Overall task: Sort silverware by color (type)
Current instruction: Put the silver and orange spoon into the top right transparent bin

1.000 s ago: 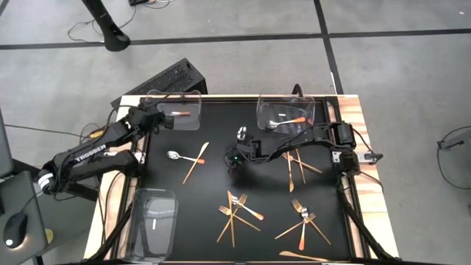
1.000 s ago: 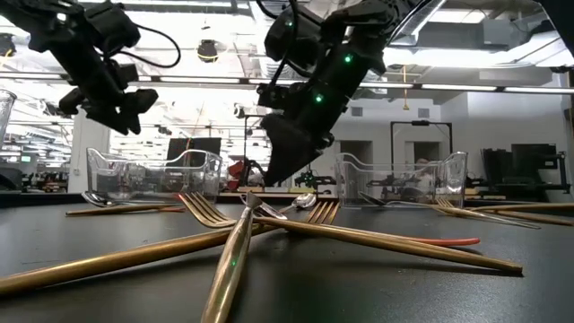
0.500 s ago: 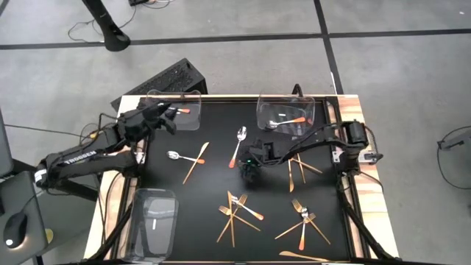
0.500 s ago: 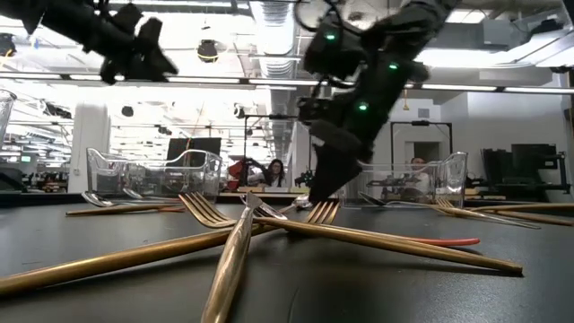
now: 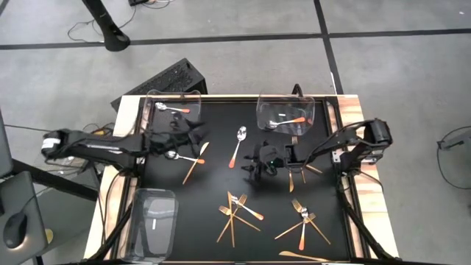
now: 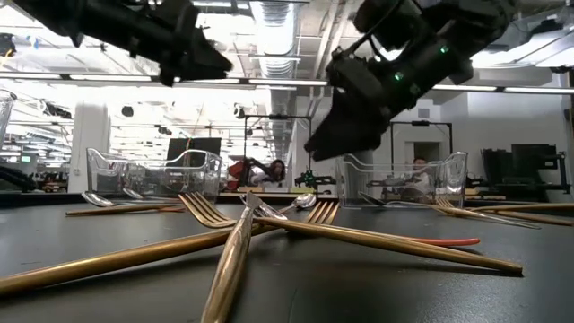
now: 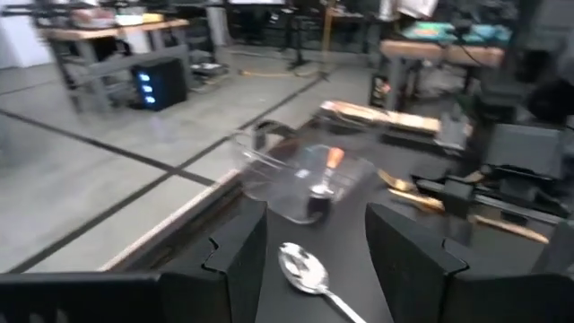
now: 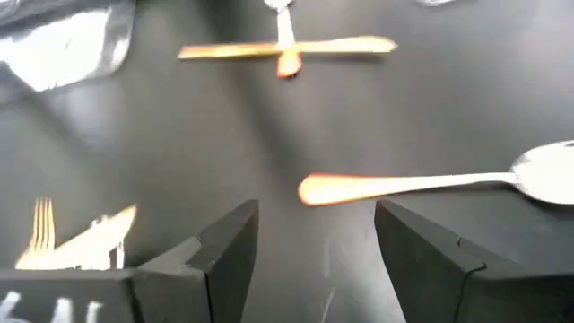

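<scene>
High view, both my arms reaching in over the black counter (image 5: 221,191). My right fingers (image 5: 259,163), spread wide and holding nothing, hang near the counter's middle. The nearest piece of silverware is a spoon with an orange-red handle (image 5: 237,145), lying flat just beside them toward the far edge and slightly to the left-arm side. Its long axis runs nearly front to back, silver bowl toward the far edge, handle tip nearest me. Right wrist view: that handle tip (image 8: 314,189) shows just ahead of the gap between my right fingers (image 8: 316,247), the spoon lying crosswise to my line of sight. I judge the coming move turns on closing this short gap and squaring the fingers across the handle. My right forearm stretches low from the right edge toward the centre.

My left fingers (image 5: 193,138), parted and empty, hover at the left side by a second spoon (image 5: 179,156), which crosses a gold knife (image 5: 196,161). My left arm lies extended, almost parallel to the far edge. Clear trays at far left (image 5: 193,96) and far right (image 5: 262,110) each hold a spoon; forks (image 5: 234,213) lie scattered nearer the front.
</scene>
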`<move>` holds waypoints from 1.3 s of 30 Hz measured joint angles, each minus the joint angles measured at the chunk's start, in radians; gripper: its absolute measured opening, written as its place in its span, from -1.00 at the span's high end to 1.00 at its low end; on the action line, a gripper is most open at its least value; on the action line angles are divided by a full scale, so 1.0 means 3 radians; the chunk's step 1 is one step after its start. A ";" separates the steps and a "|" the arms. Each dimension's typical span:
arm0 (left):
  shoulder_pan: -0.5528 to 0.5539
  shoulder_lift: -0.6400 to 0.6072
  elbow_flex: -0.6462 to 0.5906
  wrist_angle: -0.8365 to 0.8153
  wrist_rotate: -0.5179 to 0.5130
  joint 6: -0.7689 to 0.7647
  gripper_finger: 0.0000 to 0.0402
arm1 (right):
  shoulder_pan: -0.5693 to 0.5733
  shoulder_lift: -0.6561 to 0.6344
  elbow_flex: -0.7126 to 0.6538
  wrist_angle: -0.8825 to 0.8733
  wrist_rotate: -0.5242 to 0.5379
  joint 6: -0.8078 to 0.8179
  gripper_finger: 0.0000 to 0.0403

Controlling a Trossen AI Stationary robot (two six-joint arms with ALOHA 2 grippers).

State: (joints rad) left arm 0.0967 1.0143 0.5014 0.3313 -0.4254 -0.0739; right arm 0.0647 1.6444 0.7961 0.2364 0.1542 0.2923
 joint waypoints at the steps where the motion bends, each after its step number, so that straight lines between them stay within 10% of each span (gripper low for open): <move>1: -0.0054 0.0099 0.0000 0.0074 0.0000 -0.0002 0.15 | 0.0027 0.0031 0.0010 -0.0012 -0.0089 -0.0092 -0.22; 20: -0.0620 0.0875 -0.0001 0.0055 -0.0312 -0.0698 0.15 | 0.0399 0.0978 0.0725 0.0143 -0.0088 -0.0206 -0.08; 39: -0.0702 0.0245 0.0131 -0.0378 -0.0698 -0.0610 0.15 | 0.0314 0.0413 0.0910 -0.0213 0.0029 -0.0361 -0.08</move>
State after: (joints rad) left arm -0.1138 1.0878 0.5407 0.2179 -0.6349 -0.2569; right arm 0.1590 1.7684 1.0691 0.1726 0.1628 0.1839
